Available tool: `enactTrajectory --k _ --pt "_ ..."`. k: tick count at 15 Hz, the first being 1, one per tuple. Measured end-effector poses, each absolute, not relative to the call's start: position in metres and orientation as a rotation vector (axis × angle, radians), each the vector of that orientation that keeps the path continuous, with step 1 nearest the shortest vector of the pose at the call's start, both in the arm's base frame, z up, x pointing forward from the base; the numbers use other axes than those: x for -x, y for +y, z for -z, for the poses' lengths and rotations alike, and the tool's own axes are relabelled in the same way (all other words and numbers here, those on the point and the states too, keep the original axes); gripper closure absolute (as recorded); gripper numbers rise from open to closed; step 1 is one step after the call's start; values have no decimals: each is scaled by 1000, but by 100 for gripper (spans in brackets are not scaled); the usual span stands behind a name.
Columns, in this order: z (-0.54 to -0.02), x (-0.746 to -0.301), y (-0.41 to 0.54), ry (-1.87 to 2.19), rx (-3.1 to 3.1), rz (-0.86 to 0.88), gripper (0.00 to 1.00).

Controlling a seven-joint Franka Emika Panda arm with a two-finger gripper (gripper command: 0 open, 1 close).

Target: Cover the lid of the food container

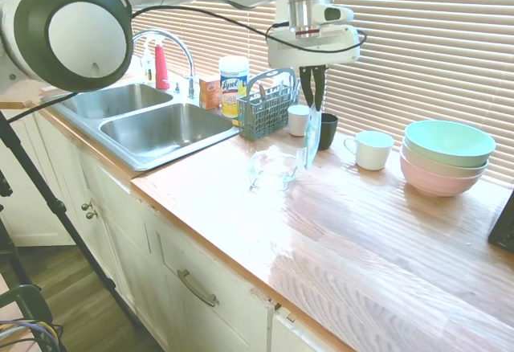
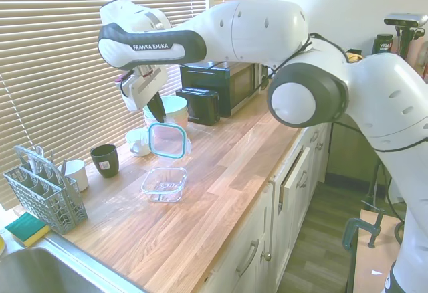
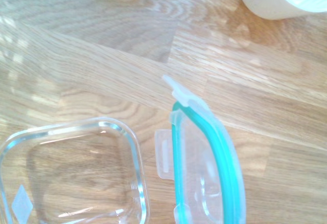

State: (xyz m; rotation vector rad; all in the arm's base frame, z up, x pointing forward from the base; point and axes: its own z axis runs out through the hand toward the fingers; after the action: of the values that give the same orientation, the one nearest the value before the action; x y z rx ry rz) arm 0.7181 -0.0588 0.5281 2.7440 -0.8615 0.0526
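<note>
Hanging on edge in the air, lid [image 2: 167, 140] with teal rim and clear snap tabs, pinched at its upper edge by the gripper [image 2: 158, 114]; jaws closed on that edge. Tilted close to vertical, well short of flat. Positioned just above and slightly to one side of the food container [image 2: 164, 184], not touching it; wrist view confirms lid [image 3: 204, 168] beside the glass rim [image 3: 71, 178] rather than over it.

Food container: clear glass, empty, open mouth up, standing on the wooden counter [image 2: 227, 192]. No sign of lid contact on any wall.

Progress, as judged: pick-up done, lid carried to the container's vicinity. Outstanding: levelling the lid to horizontal, centring it over the opening, lowering until the rim seats, releasing. Snap tabs unlatched; whether latching is required cannot be told from the task wording.

Surroundings: dark cup [image 2: 105, 160] and white cup [image 2: 75, 173] toward the grey utensil basket [image 2: 45, 190]; white mug [image 1: 372, 149] and stacked pastel bowls [image 1: 446, 156] further along the counter, apart from the work area. Double sink [image 1: 144, 123] beyond the basket, with a wipes canister [image 1: 234, 84] at its corner. Toaster [image 2: 198, 104] and microwave [image 2: 224, 85] at the counter's far end.
</note>
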Motion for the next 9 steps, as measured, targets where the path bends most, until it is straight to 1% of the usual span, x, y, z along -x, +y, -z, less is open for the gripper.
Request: enactTrajectory --k 9 --pt "-523 -721 -58 -803 -2692 -44 100"
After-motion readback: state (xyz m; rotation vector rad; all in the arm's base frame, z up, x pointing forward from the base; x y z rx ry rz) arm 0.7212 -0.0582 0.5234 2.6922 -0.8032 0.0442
